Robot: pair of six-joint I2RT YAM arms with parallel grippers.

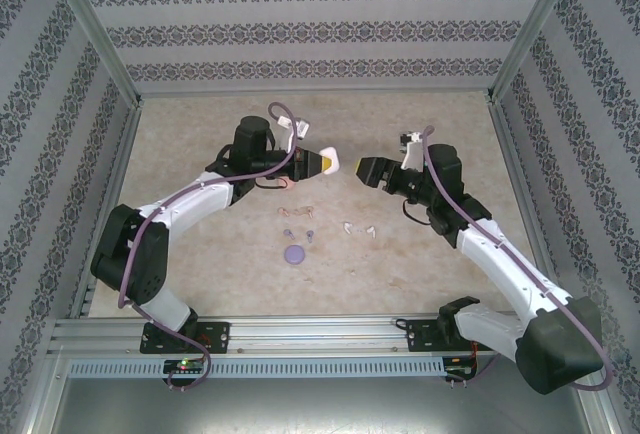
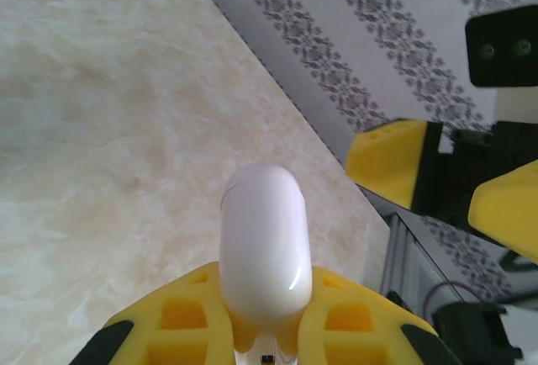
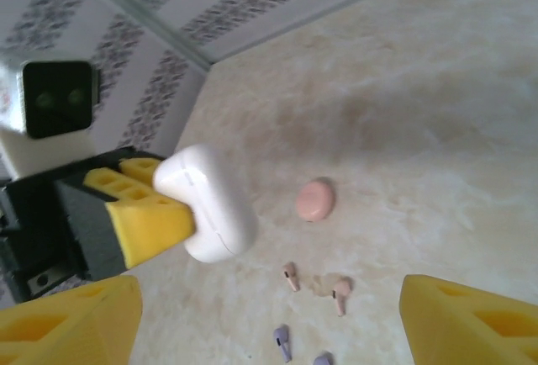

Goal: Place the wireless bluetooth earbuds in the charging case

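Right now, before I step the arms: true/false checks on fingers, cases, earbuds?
1. The left fingers are shut on the white case. True.
2. The right fingers stand open, holding nothing. True.
3. The pink case sits between the right fingers. False: it lies on the table, apart from them.
4. The pinkish earbuds are seated in a case. False: they lie loose on the table.
5. The purple case lies on the table. True.

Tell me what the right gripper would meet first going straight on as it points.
Likely the white charging case clamped in the left gripper, facing the right gripper; depth is hard to judge.
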